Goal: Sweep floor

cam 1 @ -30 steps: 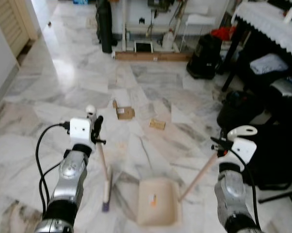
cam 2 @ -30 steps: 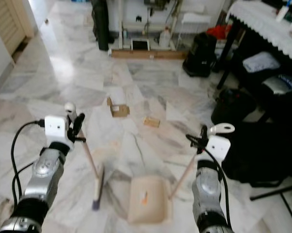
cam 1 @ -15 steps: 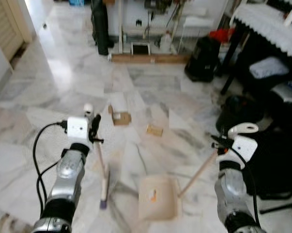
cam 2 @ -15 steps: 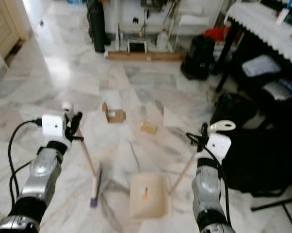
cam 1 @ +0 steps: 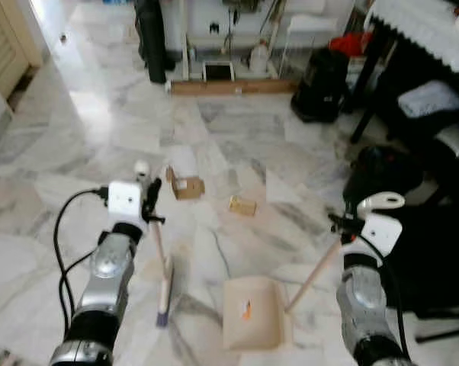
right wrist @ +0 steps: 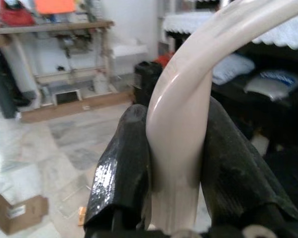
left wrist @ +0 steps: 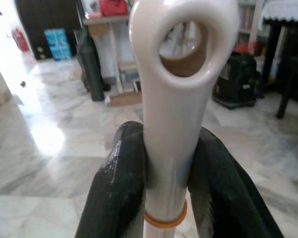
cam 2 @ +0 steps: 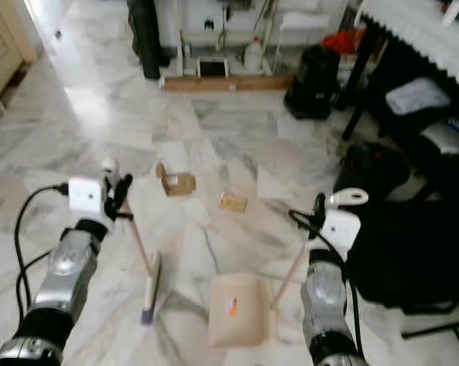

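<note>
Ahead of the broom (cam 1: 163, 293) head, 2 cardboard scraps (cam 1: 185, 185) lie on the marble floor (cam 1: 237, 137), nearer the left gripper (left wrist: 161, 186), clamped on the broom's upright handle. Right gripper (right wrist: 178, 163) clamps the dustpan (cam 1: 251, 322) handle, slanting down-left. Wrist views confirm both grips; head views show the debris.
</note>
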You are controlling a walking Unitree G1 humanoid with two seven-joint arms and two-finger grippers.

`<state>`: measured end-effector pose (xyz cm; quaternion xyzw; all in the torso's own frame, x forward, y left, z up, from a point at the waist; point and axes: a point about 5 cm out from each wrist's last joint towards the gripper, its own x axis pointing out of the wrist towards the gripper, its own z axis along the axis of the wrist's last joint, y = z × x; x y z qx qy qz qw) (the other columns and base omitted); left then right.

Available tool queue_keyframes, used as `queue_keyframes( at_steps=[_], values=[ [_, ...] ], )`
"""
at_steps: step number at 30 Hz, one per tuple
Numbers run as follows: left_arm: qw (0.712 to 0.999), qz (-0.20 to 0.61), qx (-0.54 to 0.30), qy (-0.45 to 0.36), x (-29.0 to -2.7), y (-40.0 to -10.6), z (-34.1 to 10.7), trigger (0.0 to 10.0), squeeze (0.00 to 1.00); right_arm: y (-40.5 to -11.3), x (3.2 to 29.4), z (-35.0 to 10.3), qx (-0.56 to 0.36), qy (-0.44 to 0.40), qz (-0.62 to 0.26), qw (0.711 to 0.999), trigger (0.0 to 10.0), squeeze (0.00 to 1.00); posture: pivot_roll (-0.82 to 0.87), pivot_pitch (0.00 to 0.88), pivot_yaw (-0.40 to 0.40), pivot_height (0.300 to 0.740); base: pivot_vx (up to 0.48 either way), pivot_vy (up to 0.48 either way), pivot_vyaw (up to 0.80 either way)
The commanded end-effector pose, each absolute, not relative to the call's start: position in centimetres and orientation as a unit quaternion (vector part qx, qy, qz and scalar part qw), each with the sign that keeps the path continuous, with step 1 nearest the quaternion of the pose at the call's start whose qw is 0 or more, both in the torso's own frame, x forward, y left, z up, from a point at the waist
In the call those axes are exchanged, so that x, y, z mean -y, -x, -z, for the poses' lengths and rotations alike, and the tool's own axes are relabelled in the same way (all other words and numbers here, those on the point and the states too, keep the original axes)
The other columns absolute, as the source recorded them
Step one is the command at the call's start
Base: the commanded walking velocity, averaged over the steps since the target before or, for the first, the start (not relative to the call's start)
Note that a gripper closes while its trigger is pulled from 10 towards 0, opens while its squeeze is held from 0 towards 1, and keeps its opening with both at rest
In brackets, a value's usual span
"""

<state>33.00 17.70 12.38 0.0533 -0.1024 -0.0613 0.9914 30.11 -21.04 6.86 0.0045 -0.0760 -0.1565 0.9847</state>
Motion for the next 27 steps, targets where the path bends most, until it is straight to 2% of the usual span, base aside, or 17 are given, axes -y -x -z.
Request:
queue_keyframes(
  at_steps=[1, 12, 27],
  values=[
    [0.989, 0.070, 0.120, -0.052, -17.18, -33.04, -13.14, 10.0, 0.00, -30.54, 21.42, -8.05, 0.102, 0.000, 0.160, 0.982, 10.0, 0.00, 0.11, 0.135, -0.050, 0.740, 0.337, 0.000, 0.00],
    [0.989, 0.069, 0.120, -0.054, -17.30, -33.03, -13.27, 10.0, 0.00, -30.69, 21.23, -8.27, 0.104, 0.002, 0.155, 0.982, 10.0, 0.00, 0.11, 0.148, -0.046, 0.740, 0.340, 0.000, 0.00],
    [0.987, 0.073, 0.131, -0.056, -17.14, -33.19, -13.83, 10.0, 0.00, -30.44, 20.92, -7.85, 0.097, 0.003, 0.146, 0.984, 10.0, 0.00, 0.13, 0.118, -0.049, 0.740, 0.340, 0.000, 0.00]
  ],
)
